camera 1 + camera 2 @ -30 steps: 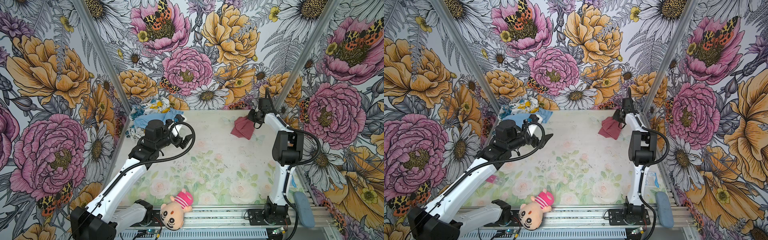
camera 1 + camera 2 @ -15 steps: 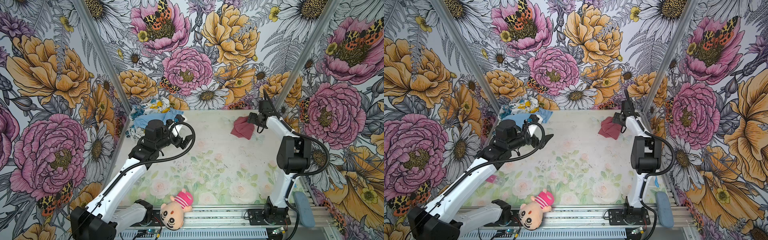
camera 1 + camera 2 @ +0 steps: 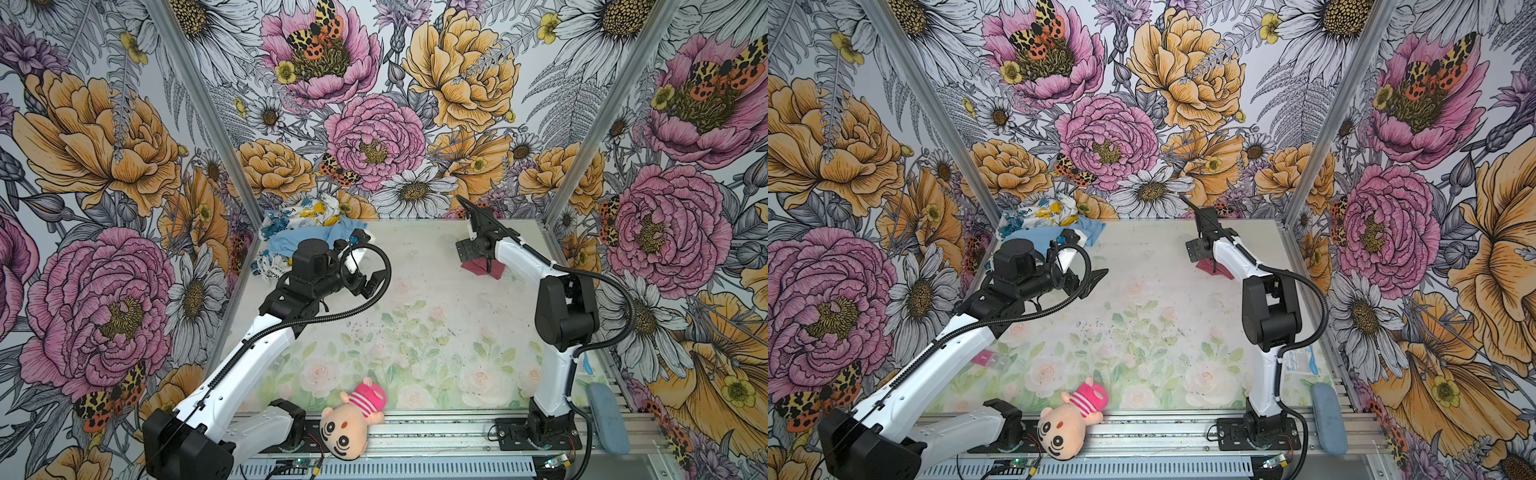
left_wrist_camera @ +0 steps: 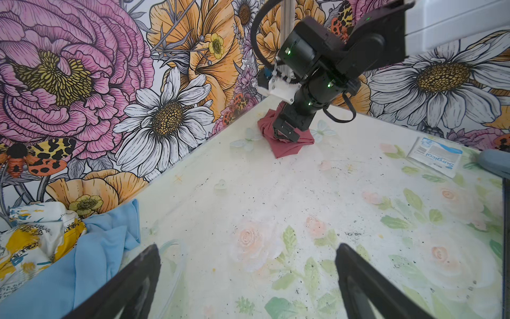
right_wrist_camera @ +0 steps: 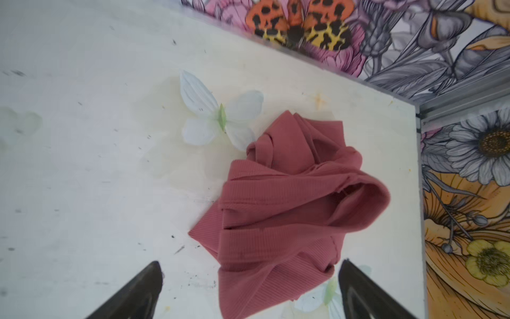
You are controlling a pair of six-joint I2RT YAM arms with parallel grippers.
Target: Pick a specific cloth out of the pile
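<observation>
At the near edge of the desk [image 3: 419,299], a plush doll [image 3: 353,417] is seen lying partly on the metal rail, face up, with its pink striped outfit toward the desk. A blue-grey oblong pad [image 3: 607,417] is found at the near right corner, and a white packet printed "Surgical" [image 4: 434,155] lies flat on the desk just beyond it. Further in, on the left side, the left hand [image 3: 369,259] is held above the desk with its jaws spread wide and nothing between them; this is confirmed in the left wrist view, where only bare desk is seen between the fingers [image 4: 138,279]. Toward the far right, the cloth [image 5: 289,198] is located on the desk near the back wall and the right wall, crumpled into loose folds and well apart from the pile. The right hand [image 5: 249,265] is positioned directly over it, pointing down, with the jaws fully apart; the fabric lies on the desk between them and is not pinched. The pile [image 3: 299,226] is heaped in the far left corner against the wall, a light blue cloth [image 4: 105,248] being draped beside a white printed cloth [image 4: 33,237].
</observation>
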